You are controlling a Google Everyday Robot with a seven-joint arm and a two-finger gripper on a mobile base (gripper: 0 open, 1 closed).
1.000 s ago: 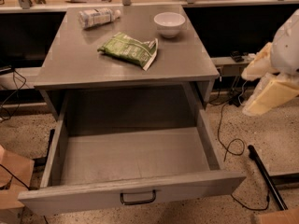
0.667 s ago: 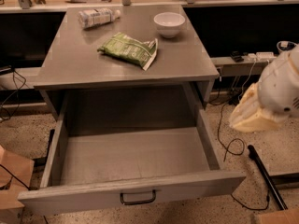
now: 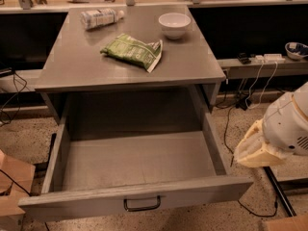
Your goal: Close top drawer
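Top drawer (image 3: 202, 191) left of hand (image 3: 254, 150), wide open; probably rigid, free-sliding. Push front near handle (image 3: 142, 204). Hand's state: cannot tell.

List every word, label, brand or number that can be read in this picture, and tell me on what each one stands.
No text can be read here.
Green bag on the cabinet top: print too blurred to read.
Lying bottle: label too blurred to read.
White bowl, open top drawer, and the gripper right of the drawer: no markings visible.
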